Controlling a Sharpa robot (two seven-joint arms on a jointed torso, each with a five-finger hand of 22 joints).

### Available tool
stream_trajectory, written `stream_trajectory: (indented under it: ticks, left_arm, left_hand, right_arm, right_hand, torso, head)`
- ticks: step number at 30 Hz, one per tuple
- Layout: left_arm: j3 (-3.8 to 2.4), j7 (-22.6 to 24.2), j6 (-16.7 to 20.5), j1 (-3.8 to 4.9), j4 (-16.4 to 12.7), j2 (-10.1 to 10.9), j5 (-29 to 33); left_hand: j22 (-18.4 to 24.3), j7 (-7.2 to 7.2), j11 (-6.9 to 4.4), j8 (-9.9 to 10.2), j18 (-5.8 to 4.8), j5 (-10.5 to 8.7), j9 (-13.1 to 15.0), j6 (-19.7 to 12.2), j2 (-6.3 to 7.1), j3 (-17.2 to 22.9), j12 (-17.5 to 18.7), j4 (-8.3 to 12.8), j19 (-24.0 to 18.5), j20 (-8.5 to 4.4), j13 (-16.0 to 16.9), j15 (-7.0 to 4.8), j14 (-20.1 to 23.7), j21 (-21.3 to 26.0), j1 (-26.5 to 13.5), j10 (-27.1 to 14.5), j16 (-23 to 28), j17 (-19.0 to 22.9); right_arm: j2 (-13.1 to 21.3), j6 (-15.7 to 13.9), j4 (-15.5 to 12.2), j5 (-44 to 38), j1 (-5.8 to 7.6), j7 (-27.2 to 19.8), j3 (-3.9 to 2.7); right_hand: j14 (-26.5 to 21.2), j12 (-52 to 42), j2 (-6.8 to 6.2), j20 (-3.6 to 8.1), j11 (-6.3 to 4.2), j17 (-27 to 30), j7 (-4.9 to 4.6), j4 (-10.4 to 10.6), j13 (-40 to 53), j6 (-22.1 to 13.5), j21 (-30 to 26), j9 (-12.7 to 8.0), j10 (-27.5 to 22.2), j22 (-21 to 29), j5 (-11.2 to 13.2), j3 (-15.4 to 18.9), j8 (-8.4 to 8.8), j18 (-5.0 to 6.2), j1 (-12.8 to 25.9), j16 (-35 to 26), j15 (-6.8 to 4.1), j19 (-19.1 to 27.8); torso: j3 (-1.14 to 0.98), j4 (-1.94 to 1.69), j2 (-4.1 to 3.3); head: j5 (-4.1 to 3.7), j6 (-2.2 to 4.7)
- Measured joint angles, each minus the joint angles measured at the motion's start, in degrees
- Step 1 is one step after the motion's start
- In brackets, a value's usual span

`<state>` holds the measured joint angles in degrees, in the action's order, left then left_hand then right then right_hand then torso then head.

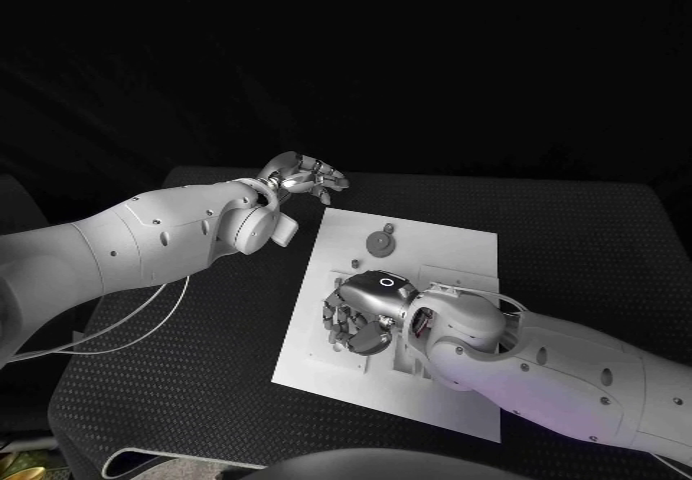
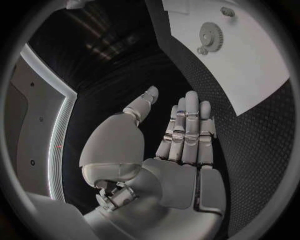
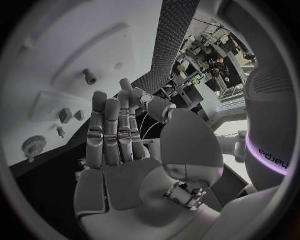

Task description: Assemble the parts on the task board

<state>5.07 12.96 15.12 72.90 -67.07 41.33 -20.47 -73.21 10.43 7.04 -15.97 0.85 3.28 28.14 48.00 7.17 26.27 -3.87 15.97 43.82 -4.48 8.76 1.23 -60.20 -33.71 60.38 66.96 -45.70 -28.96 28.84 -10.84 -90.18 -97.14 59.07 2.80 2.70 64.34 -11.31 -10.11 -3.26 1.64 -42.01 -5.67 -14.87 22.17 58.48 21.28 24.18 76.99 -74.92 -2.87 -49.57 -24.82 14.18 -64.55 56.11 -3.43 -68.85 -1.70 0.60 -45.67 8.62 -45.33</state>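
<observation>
The left hand [image 2: 169, 150] is empty, its fingers [image 2: 190, 125] stretched out straight and close together, the thumb standing apart to one side. It hovers above the dark dotted surface [image 2: 250, 150], off the task board [image 2: 256, 75]. A corner of the white board lies beyond the fingertips. A toothed gear [image 2: 211, 35] lies flat on the board, with a small round part [image 2: 202, 50] just beside it and another small piece [image 2: 227, 11] farther along.

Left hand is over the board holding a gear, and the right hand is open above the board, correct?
Not quite. The left hand is off the board, beyond its far corner, and holds nothing; the left wrist view shows its fingers straight and empty, with the gear lying on the board. The right hand is above the board, as you said, but nearly closed.
</observation>
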Motion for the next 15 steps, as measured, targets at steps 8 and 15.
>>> stream_trajectory:
  ticks: [8,15]
  left_arm:
    - [0.00,-0.02,-0.02,0.00,-0.29,-0.07,0.00]
    - [0.00,-0.04,-0.04,0.00,-0.32,-0.24,0.00]
  left_hand:
    - [0.01,0.00,0.00,0.00,0.00,0.00,0.00,0.00,0.00,0.00,0.00,0.00,0.00,0.00,-0.05,0.00,0.00,0.00,0.00,0.00,0.00,-0.02]
    - [-0.05,0.00,0.00,0.00,0.00,0.00,0.00,0.00,0.00,0.00,0.00,0.00,0.00,0.00,-0.05,0.00,0.00,0.23,0.00,0.00,0.00,-0.04]
  right_arm:
    - [-1.01,-0.04,1.16,-2.53,-0.59,0.20,0.73]
    - [-1.37,-0.03,1.83,-3.88,-0.83,0.41,1.27]
  right_hand:
    - [-0.06,0.00,0.00,0.00,0.00,0.06,-0.09,-0.31,0.13,0.08,0.22,0.00,0.00,0.00,0.00,-0.01,0.05,0.00,0.00,0.21,0.07,0.00]
    - [-0.06,0.00,-0.01,-0.01,0.00,0.12,-0.10,-0.32,0.26,0.07,0.45,0.00,0.00,0.00,0.00,0.00,0.07,0.00,0.00,0.21,0.07,0.00]
  torso:
    - [-0.03,0.01,-0.01]
    - [-0.04,0.05,-0.01]
  head:
    - [0.37,-0.37]
    - [0.65,-0.76]
